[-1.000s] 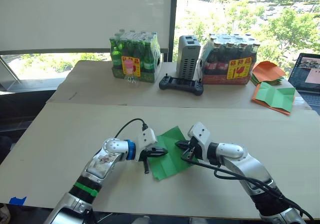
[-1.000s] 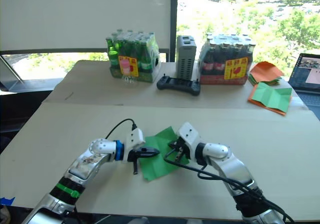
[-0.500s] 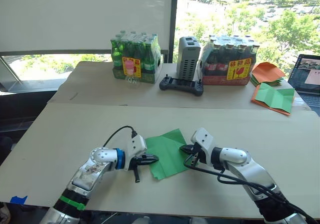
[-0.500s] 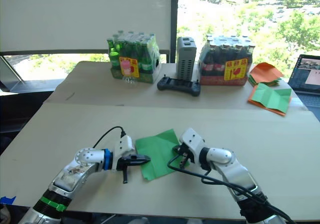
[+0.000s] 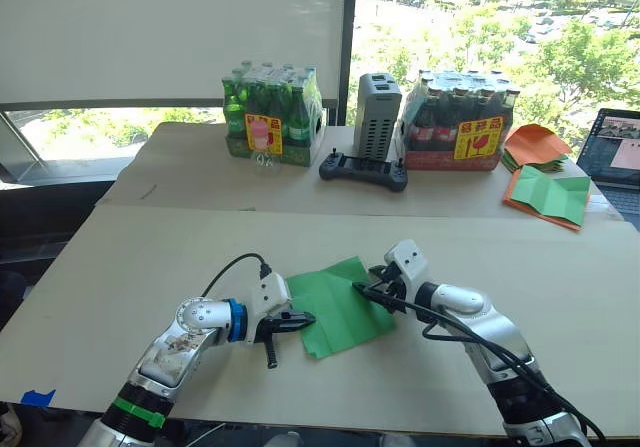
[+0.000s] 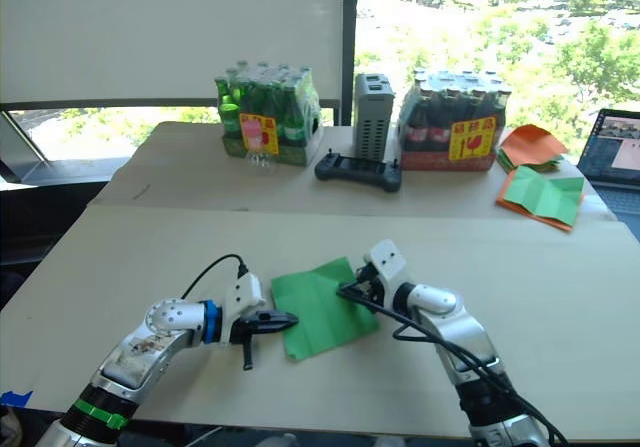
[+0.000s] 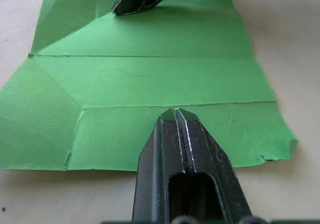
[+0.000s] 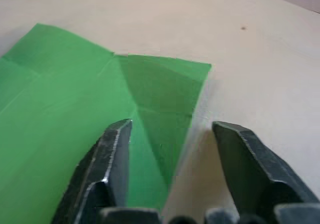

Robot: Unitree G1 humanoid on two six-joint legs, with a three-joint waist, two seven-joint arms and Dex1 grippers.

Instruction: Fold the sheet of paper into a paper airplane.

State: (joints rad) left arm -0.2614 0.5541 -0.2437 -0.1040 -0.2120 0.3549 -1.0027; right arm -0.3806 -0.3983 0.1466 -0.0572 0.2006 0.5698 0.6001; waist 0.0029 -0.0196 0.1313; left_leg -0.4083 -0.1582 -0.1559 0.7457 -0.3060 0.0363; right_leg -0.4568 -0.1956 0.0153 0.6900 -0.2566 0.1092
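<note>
Paper is lying unfolded on the near table (image 5: 150, 257): the sheet of paper (image 5: 335, 307), bright green and marked by crease lines, is being kept flat between the two grippers. The left gripper (image 5: 303, 318) is being held at the sheet's 9 o'clock edge, its two black fingers (image 7: 182, 149) pressed tightly together with their tips lying over the paper's margin. The right gripper (image 5: 362, 289) is being held at the sheet's 2 o'clock side, its fingers (image 8: 112, 154) spread apart and straddling the paper's edge, one over the green surface and the other over bare tabletop. Whether that gripper is touching the paper cannot be told. On the far table, at 12 o'clock from the sheet, a black handheld controller (image 5: 363, 170) is lying before a grey ribbed box (image 5: 377, 115), flanked by a shrink-wrapped pack of green bottles (image 5: 272, 113) and a pack of dark bottles (image 5: 460, 117). Orange sheets (image 5: 535, 143) and a green sheet bordered with orange (image 5: 548, 196) are lying at 2 o'clock, beside a laptop (image 5: 617, 153).
</note>
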